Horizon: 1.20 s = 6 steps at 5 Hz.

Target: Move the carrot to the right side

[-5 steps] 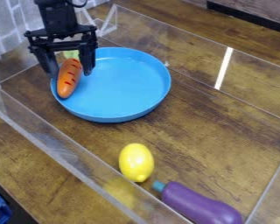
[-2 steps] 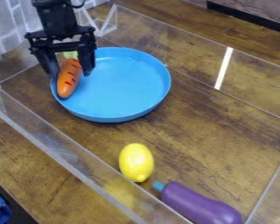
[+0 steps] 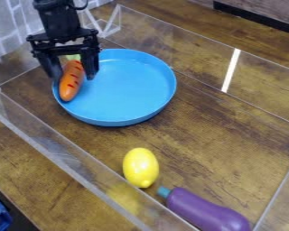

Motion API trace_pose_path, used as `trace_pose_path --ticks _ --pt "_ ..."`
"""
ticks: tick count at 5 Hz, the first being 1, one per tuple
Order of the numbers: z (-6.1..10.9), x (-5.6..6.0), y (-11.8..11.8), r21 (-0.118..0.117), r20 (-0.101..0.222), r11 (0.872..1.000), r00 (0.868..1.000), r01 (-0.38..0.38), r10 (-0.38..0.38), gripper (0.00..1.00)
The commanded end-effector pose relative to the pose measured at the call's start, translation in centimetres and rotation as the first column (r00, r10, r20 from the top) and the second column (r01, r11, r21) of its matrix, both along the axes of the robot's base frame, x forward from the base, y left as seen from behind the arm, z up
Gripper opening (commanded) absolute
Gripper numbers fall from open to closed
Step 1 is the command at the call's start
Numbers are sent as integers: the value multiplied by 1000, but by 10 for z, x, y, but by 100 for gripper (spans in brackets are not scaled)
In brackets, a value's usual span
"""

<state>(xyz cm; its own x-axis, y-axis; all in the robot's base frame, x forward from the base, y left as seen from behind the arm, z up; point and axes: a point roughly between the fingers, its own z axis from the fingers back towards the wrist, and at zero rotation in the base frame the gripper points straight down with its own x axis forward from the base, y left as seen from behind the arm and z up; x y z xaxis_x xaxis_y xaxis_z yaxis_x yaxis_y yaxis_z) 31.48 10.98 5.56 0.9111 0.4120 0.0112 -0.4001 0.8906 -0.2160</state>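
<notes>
The carrot point(image 3: 69, 80) is small and orange with dark grooves, lying on the left rim area of the blue plate point(image 3: 129, 90). My black gripper point(image 3: 68, 65) hangs straight over the carrot's upper end, pointing down. Its jaws stand open, one finger on each side of the carrot, not closed on it. The carrot's green top shows between the fingers.
A yellow lemon point(image 3: 140, 167) and a purple eggplant point(image 3: 208, 213) lie at the front of the wooden table. Clear acrylic walls point(image 3: 62, 149) box in the work area. Bare wood lies to the right of the plate.
</notes>
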Motion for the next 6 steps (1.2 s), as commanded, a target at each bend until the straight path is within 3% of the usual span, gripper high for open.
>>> trace_pose_path --ticks 1,3,6 --pt "18 1 10 28 66 999 998 -16 14 100" --pt "18 2 13 39 87 999 996 1 -4 100" --pt "-5 13 21 63 86 998 996 -8 2 100"
